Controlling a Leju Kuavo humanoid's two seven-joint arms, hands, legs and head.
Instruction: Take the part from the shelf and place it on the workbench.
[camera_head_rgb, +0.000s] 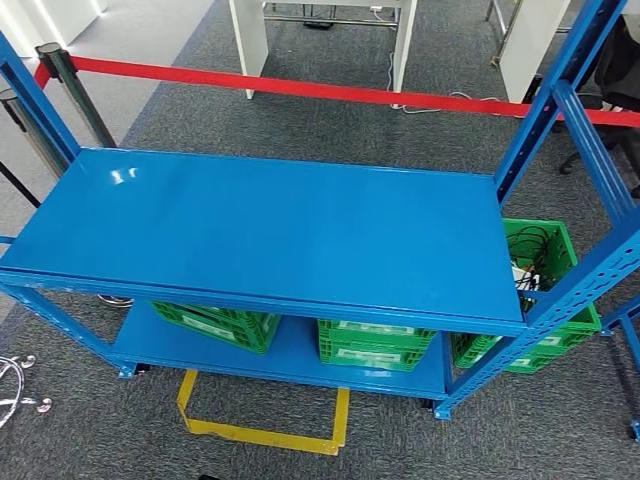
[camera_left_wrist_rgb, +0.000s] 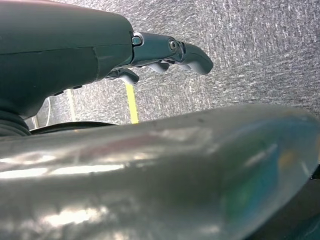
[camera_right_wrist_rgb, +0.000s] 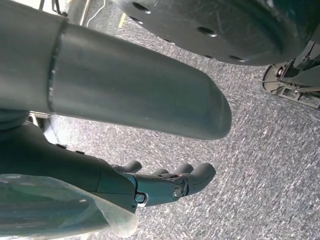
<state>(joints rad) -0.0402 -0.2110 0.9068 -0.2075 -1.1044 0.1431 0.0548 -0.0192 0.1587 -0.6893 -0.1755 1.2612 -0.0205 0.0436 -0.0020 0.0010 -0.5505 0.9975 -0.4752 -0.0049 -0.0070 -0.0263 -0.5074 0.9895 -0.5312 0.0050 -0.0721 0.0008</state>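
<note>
Shelf top (camera_head_rgb: 287, 230) bare; blue uprights (camera_head_rgb: 562, 95) flank right end.

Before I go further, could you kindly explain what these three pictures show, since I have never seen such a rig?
It is a walking humanoid robot with two arms. The wide picture comes from its head, looking down at a blue shelf whose top is bare; green crates sit on its lower level, and another green crate holding dark cables stands at the right end. A red barrier tape runs behind. The other two come from wrist cameras: the left hand and right hand hang over grey carpet, fingers extended, holding nothing.
</note>
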